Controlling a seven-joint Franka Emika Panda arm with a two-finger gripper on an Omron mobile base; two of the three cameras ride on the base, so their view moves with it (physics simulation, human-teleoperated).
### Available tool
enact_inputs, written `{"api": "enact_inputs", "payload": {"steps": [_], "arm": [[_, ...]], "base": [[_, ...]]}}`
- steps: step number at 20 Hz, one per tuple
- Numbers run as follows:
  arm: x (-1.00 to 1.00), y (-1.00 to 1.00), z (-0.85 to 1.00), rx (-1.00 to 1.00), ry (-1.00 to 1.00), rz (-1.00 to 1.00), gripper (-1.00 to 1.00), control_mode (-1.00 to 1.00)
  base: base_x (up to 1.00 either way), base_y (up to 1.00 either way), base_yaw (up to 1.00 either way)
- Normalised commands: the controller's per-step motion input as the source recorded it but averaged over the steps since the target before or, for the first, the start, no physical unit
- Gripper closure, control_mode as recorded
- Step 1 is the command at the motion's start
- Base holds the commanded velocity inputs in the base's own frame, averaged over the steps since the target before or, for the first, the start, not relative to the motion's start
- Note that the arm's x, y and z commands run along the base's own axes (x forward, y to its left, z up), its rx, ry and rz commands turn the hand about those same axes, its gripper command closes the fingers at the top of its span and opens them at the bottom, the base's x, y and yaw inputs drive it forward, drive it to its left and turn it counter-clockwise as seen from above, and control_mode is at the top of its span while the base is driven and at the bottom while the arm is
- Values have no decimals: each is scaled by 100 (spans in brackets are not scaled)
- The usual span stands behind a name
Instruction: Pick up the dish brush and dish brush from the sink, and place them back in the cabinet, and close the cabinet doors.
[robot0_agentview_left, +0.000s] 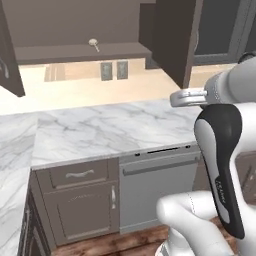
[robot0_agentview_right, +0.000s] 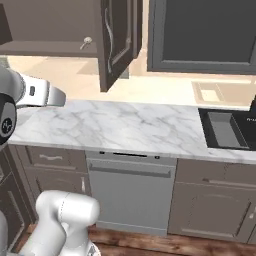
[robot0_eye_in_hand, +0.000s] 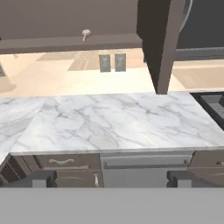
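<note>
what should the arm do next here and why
Probably move right toward the sink. The gripper is open and holds nothing, hanging back in front of the counter. The cream dish brush already lies in the cabinet, whose door stands open; presumably the other brush is left in the sink.

The sink (robot0_agentview_right: 227, 131) runs off the right edge in the right base view, so most of its basin is cut off. On the cabinet (robot0_agentview_left: 80, 52) shelf, the cream dish brush (robot0_agentview_left: 93, 44) is too small to make out beyond a round head and thin handle. The left cabinet door (robot0_agentview_left: 10, 65) is clipped by the frame. The arm hides the bench's (robot0_agentview_left: 110, 132) right end.
</note>
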Motion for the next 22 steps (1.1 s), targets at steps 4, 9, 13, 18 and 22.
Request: {"api": "enact_inputs", "payload": {"steps": [4, 9, 13, 18, 22], "arm": [[0, 0, 0, 0, 0, 0, -100, 100], [0, 0, 0, 0, 0, 0, -100, 100], [0, 0, 0, 0, 0, 0, -100, 100], [0, 0, 0, 0, 0, 0, -100, 100], [0, 0, 0, 0, 0, 0, -100, 100]], "base": [[-29, -71, 0], [-19, -73, 0], [-2, -77, 0], [0, -79, 0], [25, -53, 0]]}}
